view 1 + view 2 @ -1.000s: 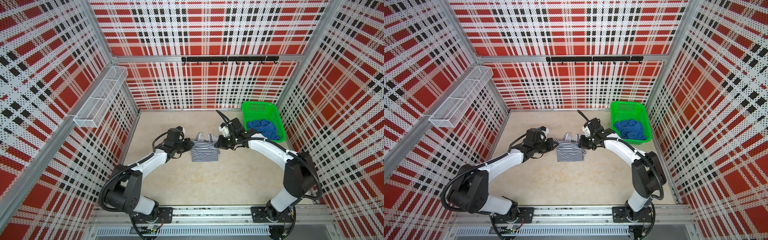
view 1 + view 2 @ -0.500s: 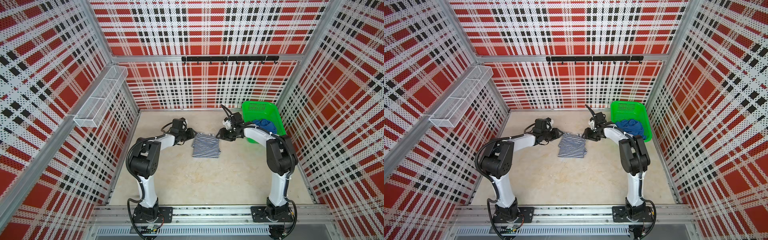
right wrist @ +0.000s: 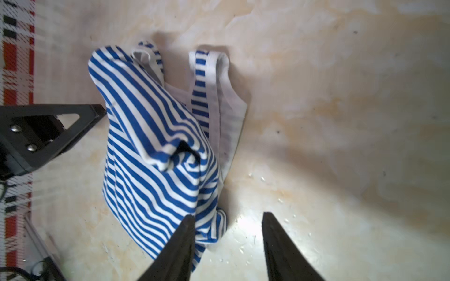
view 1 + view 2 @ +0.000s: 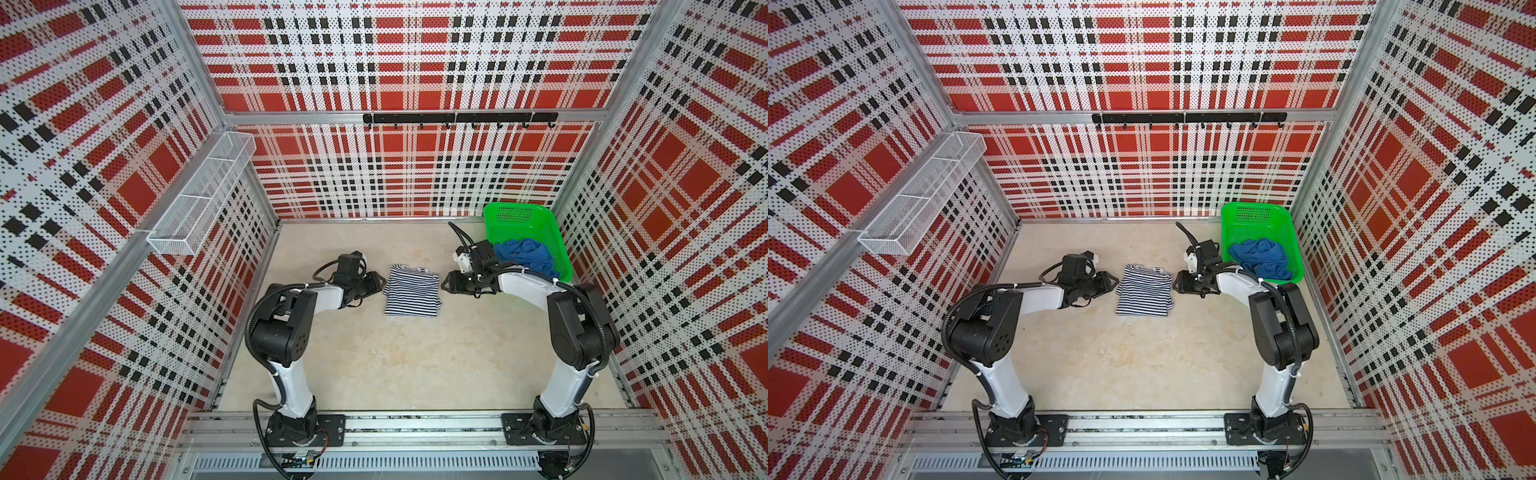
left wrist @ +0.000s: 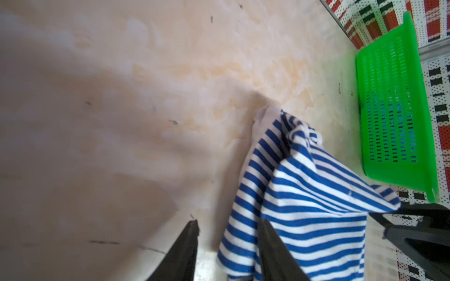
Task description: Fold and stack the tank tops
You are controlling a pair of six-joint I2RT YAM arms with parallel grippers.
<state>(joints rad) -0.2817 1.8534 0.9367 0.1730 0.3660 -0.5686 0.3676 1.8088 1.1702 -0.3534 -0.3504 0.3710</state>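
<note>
The striped tank top (image 4: 411,291) (image 4: 1144,293) lies folded on the table between my two grippers. My left gripper (image 4: 380,282) (image 5: 227,226) is open at the top's left edge, and a bit of the striped cloth (image 5: 292,194) lies loose between its fingers. At the right edge my right gripper (image 4: 446,282) (image 3: 229,216) is also open, with a corner of the cloth (image 3: 155,146) beside one finger and nothing clamped. The plain blue tank top (image 4: 525,255) (image 4: 1260,255) lies crumpled in the green basket (image 4: 519,205).
The green basket (image 4: 1254,205) (image 5: 389,97) stands at the back right, close behind my right wrist. A white wire shelf (image 4: 199,199) hangs on the left wall. A black hook rail (image 4: 457,118) runs along the back wall.
Both grippers were shut on the striped top and held it up a second ago. They have since laid it down folded, opened, and drawn slightly away from its edges.
</note>
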